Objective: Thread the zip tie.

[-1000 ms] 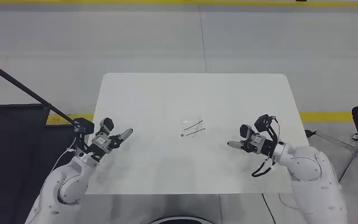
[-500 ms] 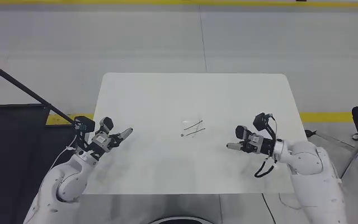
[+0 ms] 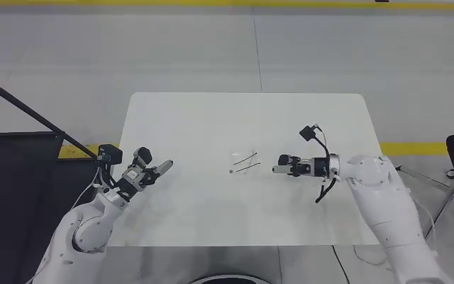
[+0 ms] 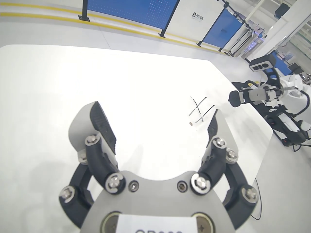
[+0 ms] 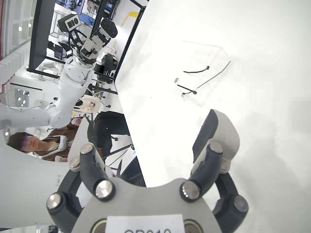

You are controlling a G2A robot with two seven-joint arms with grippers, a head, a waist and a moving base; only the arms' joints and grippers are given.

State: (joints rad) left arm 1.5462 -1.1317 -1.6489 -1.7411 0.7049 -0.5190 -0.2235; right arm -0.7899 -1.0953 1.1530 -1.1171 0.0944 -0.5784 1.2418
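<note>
- A white table (image 3: 213,128) carries the work. On the floor beyond its far edge runs a yellow line (image 3: 227,3), and a black screen (image 3: 25,184) stands off the table's left side.
- A small brownish speck (image 4: 191,123) lies on the table just beside the ties, on the side nearer the robot.
- The zip ties (image 3: 245,159) are a few thin black strips lying flat and loose near the middle of the table. Two of them cross in the left wrist view (image 4: 197,106), and one is curved in the right wrist view (image 5: 196,71).
- The right gripper (image 3: 281,165) is over the table near the ties, on their right, its fingers pointing toward them and apart from them.
- The left gripper (image 3: 154,160) is near the table's left edge, well apart from the ties, also pointing toward them.
- The right fingers (image 5: 206,132) are spread wide with nothing between them.
- The left fingers (image 4: 103,124) are likewise spread wide, holding and touching nothing.
</note>
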